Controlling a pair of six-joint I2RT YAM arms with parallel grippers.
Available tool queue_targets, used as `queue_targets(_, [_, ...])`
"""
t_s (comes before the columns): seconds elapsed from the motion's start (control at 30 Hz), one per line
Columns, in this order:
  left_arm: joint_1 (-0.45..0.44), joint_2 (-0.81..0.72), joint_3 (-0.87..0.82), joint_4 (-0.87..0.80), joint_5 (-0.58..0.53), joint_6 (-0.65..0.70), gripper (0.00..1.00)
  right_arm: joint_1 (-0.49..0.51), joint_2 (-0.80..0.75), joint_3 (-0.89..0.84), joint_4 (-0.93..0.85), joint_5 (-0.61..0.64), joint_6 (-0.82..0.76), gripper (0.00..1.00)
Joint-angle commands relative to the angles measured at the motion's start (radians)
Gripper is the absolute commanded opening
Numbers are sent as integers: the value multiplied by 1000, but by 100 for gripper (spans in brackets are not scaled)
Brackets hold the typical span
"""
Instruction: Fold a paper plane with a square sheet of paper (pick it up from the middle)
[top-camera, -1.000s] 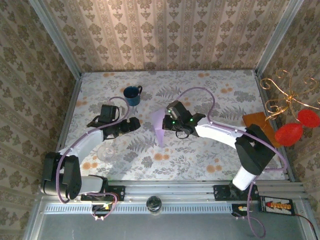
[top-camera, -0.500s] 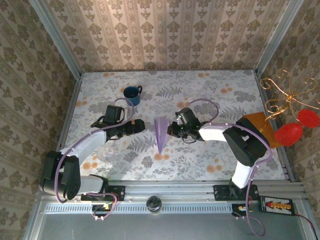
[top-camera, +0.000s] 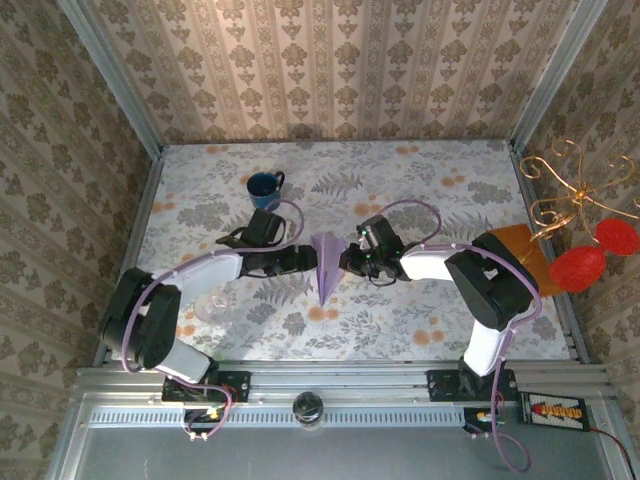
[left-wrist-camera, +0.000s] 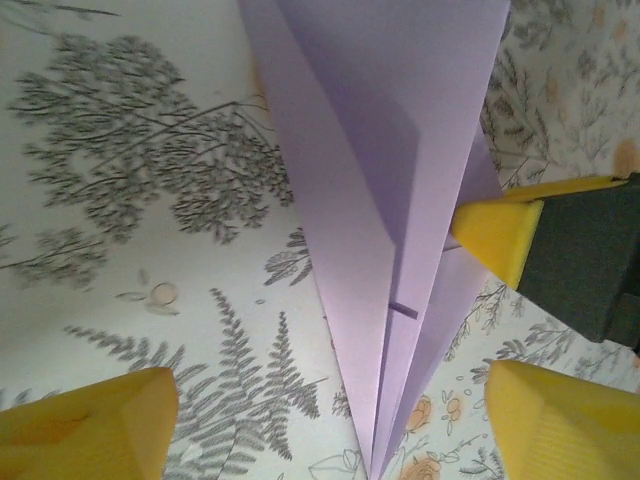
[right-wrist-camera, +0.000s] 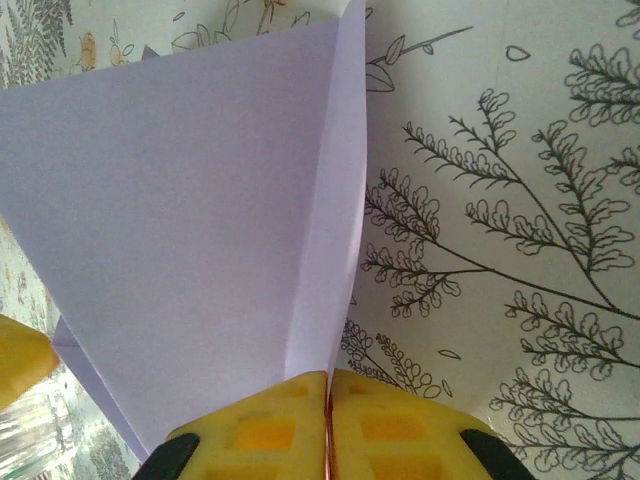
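The slim, creased lilac paper plane (top-camera: 324, 268) lay between my spread left jaws, one edge pinched in my right jaws.

Warm light is falling from above in the top view, glaring brightest on the far wall at the upper middle of the frame and dimming down both side walls. The table (top-camera: 430, 330) is sitting evenly lit, with soft shadows pooling beneath the arms. In the left wrist view the fern print at left is showing fairly sharp, the paper plane (left-wrist-camera: 400, 150) is shading darker inside its folds, and the yellow fingertips (left-wrist-camera: 90, 425) of the left gripper (left-wrist-camera: 325, 405) are looking soft. In the right wrist view the lower left corner is blurring out.
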Motion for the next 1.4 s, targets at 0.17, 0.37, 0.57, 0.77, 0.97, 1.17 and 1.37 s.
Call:
queue_targets(0.17, [-32,111,96,-22,-78,-4,66,-4,12,0,-30,-11,9,9])
queue_targets(0.37, [-32,172,146,-61,-101,12,64,-5,13,-2,-27,-10,9,9])
queue_targets(0.57, [-28,185,155,-71,-128,14,46,-6,4,-2,-44,5,4,8])
queue_targets(0.77, [0,183,133,-28,-76,18,31,-8,2,-4,-51,11,1,8])
queue_targets(0.97, [35,214,102,74,52,-9,21,-9,3,-5,-46,14,2,8])
queue_targets(1.17, [52,242,100,106,115,-9,16,-10,1,-4,-45,14,5,8])
queue_targets(1.37, [73,230,71,139,133,-16,6,-13,-22,-6,-51,19,4,8])
